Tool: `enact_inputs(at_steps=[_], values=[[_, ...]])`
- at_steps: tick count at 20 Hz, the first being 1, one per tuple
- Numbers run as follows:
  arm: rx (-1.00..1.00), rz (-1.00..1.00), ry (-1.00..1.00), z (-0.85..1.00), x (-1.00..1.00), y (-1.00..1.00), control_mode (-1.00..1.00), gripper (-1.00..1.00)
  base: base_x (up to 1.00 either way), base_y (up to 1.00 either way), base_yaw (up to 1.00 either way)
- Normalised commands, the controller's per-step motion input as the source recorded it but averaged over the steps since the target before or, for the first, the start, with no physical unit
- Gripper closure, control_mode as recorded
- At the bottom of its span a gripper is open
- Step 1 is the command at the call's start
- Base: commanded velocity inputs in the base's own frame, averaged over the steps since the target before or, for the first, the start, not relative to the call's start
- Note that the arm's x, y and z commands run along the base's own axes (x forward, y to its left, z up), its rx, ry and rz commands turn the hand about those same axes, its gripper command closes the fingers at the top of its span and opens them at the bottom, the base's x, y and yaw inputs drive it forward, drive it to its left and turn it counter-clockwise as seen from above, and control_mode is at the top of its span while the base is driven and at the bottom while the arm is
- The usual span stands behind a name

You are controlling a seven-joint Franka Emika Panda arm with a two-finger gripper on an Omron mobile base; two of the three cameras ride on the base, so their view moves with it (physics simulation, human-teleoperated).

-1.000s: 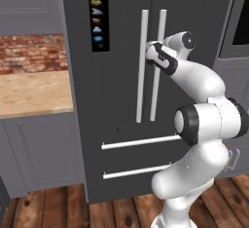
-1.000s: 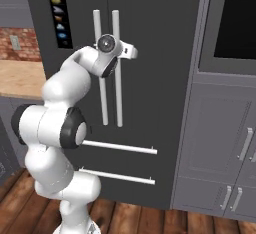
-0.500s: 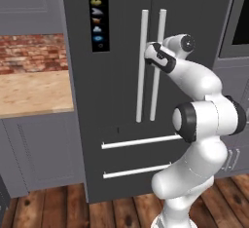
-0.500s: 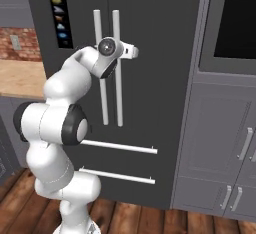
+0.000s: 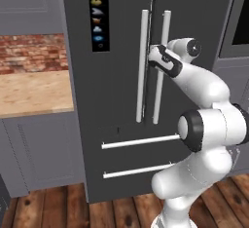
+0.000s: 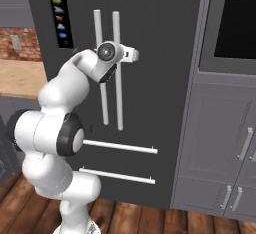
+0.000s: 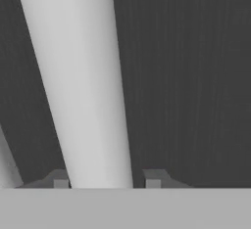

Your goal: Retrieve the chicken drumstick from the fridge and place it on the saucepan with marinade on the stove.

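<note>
The fridge is dark charcoal grey, with a faint vertical brushed grain visible in the hand view. Its bar handles are pale silver, as are the two drawer bars below the end effector, which is white with dark joints. Left of the end effector, a black panel carries small blue, yellow, white and orange icons. Farther left, the countertop is light wood-grained beneath a red-brown brick wall. The cabinets to the right are mid grey, and the floor is reddish-brown planks.
</note>
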Motion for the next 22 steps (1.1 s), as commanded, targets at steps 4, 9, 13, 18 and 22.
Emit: enact_inputs(at_steps=[4,9,13,18,22], values=[[0.0,0.0,0.15,0.0,-0.99,-0.57,-1.0,1.0,0.0,0.0,0.0],[0.0,0.0,0.14,0.0,-0.97,-0.58,-1.0,1.0,0.0,0.0,0.0],[0.0,0.0,0.03,0.0,-0.82,-0.53,-1.0,1.0,0.0,0.0,0.0],[0.0,0.0,-0.01,0.0,-0.59,-0.46,-1.0,1.0,0.0,0.0,0.0],[0.0,0.0,-0.11,-0.1,-0.26,-0.28,-1.0,1.0,0.0,0.0,0.0]])
